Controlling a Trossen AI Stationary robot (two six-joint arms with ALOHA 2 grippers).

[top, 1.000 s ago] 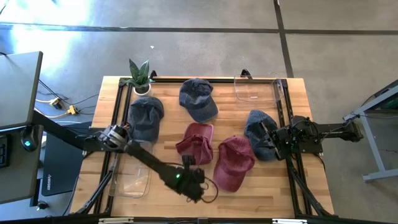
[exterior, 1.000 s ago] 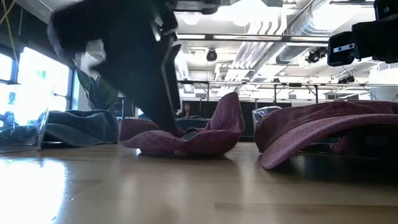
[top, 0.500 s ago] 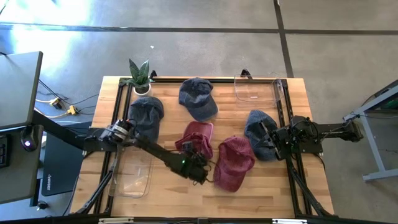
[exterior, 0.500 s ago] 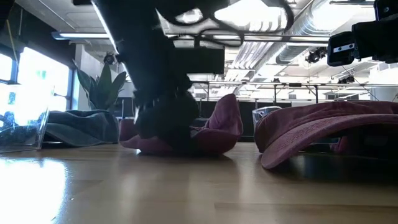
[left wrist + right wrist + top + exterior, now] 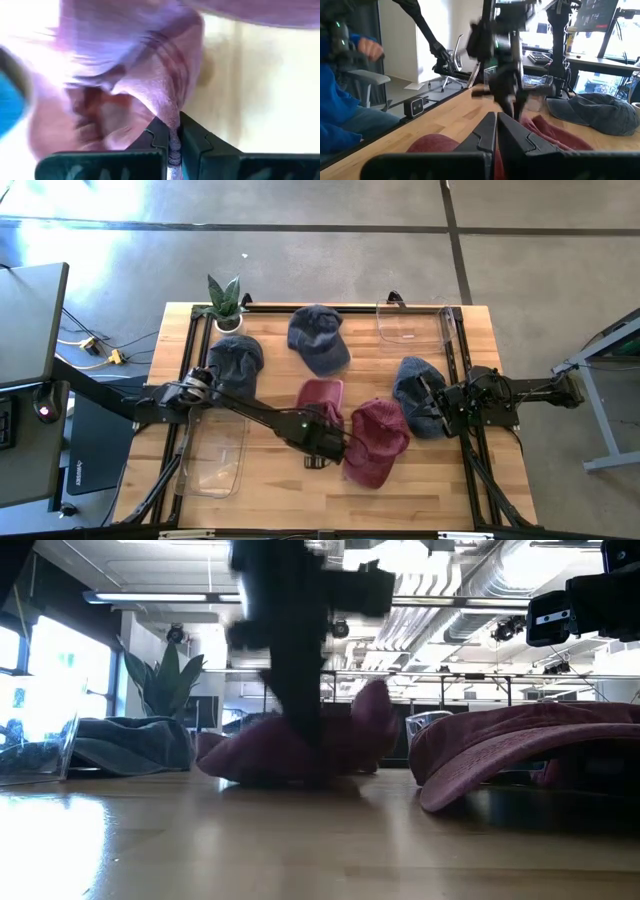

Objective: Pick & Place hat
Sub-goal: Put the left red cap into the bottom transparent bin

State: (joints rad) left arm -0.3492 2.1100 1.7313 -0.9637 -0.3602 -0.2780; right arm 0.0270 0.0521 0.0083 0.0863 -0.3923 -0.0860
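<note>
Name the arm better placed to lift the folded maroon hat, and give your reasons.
Left. The left gripper is shut on the folded maroon hat, pinching its fabric. The right gripper waits shut at the table's right edge.

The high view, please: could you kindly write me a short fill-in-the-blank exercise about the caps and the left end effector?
1. The cap pinched by the left end effector is ____ in colour.
2. Counting the blue caps on the table, there are ____.
3. The potted plant stands on the ____ arm's side of the table.

Missing words: maroon; three; left.
</note>
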